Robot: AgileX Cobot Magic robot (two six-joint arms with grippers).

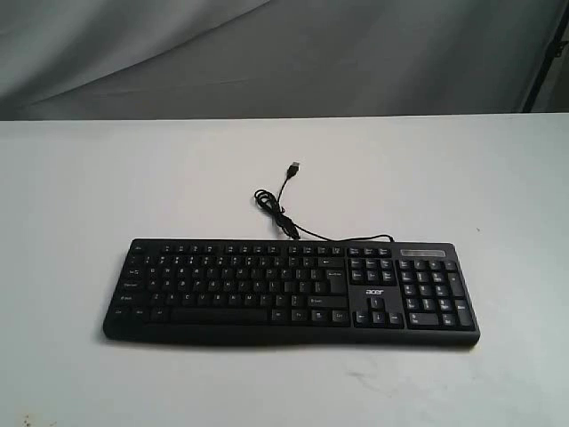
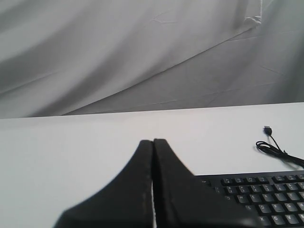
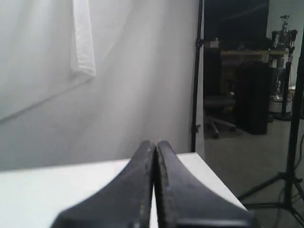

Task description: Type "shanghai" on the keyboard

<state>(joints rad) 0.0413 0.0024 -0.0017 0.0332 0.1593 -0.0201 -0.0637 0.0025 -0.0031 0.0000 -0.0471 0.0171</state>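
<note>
The wide black keyboard (image 1: 292,290) with white legends and an "acer" logo lies flat on the white table (image 1: 80,205) in the exterior view. Its thin black cable (image 1: 283,209) curls away behind it and ends in a loose USB plug. No arm shows in the exterior view. In the left wrist view my left gripper (image 2: 153,141) is shut with nothing in it, held above the table beside the keyboard (image 2: 266,194) corner. My right gripper (image 3: 156,142) is also shut and empty, near a table corner, with the keyboard out of its view.
A grey cloth backdrop (image 1: 267,53) hangs behind the table. The right wrist view shows a light stand (image 3: 289,142), a pole (image 3: 195,76) and an office chair (image 3: 218,114) on the floor beyond the table's edge.
</note>
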